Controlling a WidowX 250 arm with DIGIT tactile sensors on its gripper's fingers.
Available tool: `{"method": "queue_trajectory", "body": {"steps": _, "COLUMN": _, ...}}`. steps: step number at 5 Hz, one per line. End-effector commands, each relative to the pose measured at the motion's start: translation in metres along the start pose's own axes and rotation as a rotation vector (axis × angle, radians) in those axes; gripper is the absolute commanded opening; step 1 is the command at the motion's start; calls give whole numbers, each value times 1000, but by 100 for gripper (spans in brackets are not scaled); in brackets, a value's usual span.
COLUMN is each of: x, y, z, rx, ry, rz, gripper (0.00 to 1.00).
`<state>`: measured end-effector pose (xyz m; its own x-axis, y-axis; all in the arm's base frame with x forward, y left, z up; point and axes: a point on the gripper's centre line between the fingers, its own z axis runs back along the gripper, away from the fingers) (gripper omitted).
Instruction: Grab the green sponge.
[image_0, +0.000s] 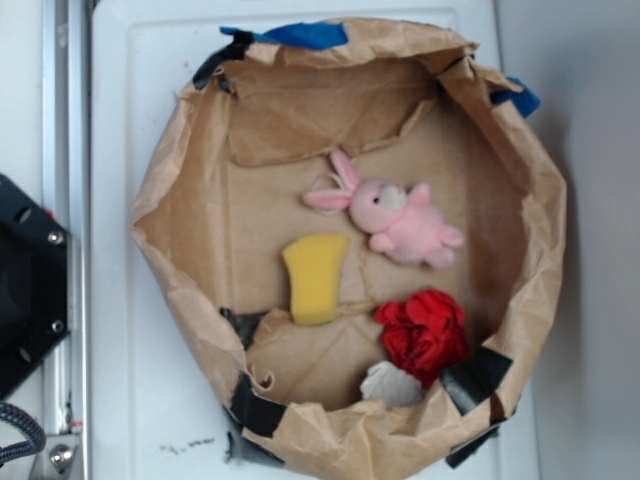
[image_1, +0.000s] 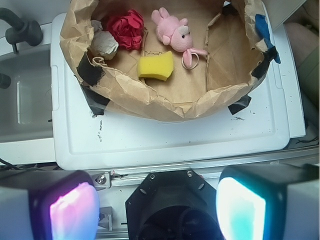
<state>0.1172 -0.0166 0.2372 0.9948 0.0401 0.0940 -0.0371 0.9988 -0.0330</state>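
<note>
A crumpled brown paper bag (image_0: 180, 180), rolled down into a shallow bowl and patched with black tape, sits on a smooth white plastic lid (image_1: 175, 135). On its floor lies the soft yellow foam sponge (image_0: 316, 278), a rounded block wider at one end. Near it lie a fuzzy pink plush bunny (image_0: 395, 218), a ruffled red cloth ball (image_0: 425, 333) and a pale crumpled wad (image_0: 390, 385). The gripper (image_1: 157, 207) hangs well outside the bag, its two glowing pads spread wide apart, holding nothing.
</note>
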Motion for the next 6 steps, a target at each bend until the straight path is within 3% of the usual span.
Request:
{"method": "queue_trajectory", "body": {"steps": 1, "x": 0, "y": 0, "z": 0, "rx": 0, "ry": 0, "rz": 0, "gripper": 100}}
{"method": "queue_trajectory", "body": {"steps": 3, "x": 73, "y": -21, "z": -17, "rx": 45, "ry": 4, "rz": 194, "gripper": 100}}
{"method": "queue_trajectory", "body": {"steps": 4, "x": 93, "y": -18, "z": -25, "rx": 20, "ry": -28, "rz": 395, "gripper": 100}}
{"method": "queue_trajectory", "body": {"steps": 5, "x": 89, "y": -12, "z": -35, "rx": -28, "ry": -80, "rz": 648, "gripper": 100}}
{"method": "queue_trajectory", "body": {"steps": 6, "x": 87, "y": -10, "z": -37, "rx": -40, "ry": -77, "rz": 902, "gripper": 100}}
